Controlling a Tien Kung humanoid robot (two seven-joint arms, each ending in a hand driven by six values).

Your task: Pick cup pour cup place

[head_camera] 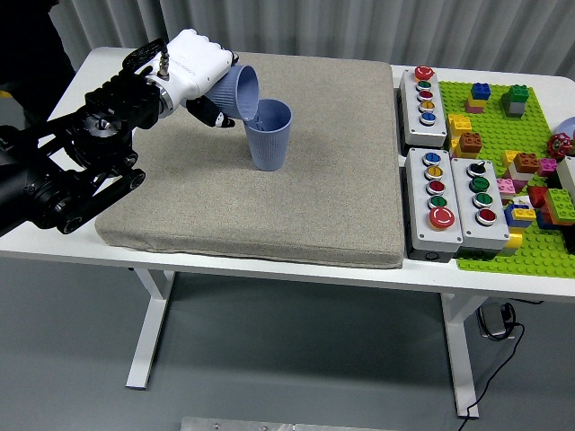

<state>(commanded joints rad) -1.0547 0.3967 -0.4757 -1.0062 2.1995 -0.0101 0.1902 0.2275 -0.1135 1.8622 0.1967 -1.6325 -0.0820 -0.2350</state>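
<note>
A blue-grey ribbed cup [269, 136] stands upright on the grey mat [260, 206], left of centre. My left hand [202, 76], white with black fingertips, is shut on a second blue-grey cup [235, 92]. It holds that cup tipped over on its side, mouth facing right and down, with the rim just over the left edge of the standing cup's mouth. The two cups look close or touching at the rims. The right hand is out of view.
Three grey button boxes [424, 92] [434, 197] [482, 202] stand right of the mat. A green baseplate [503, 215] with several loose coloured bricks lies at the far right. The black left arm [63, 171] covers the table's left part.
</note>
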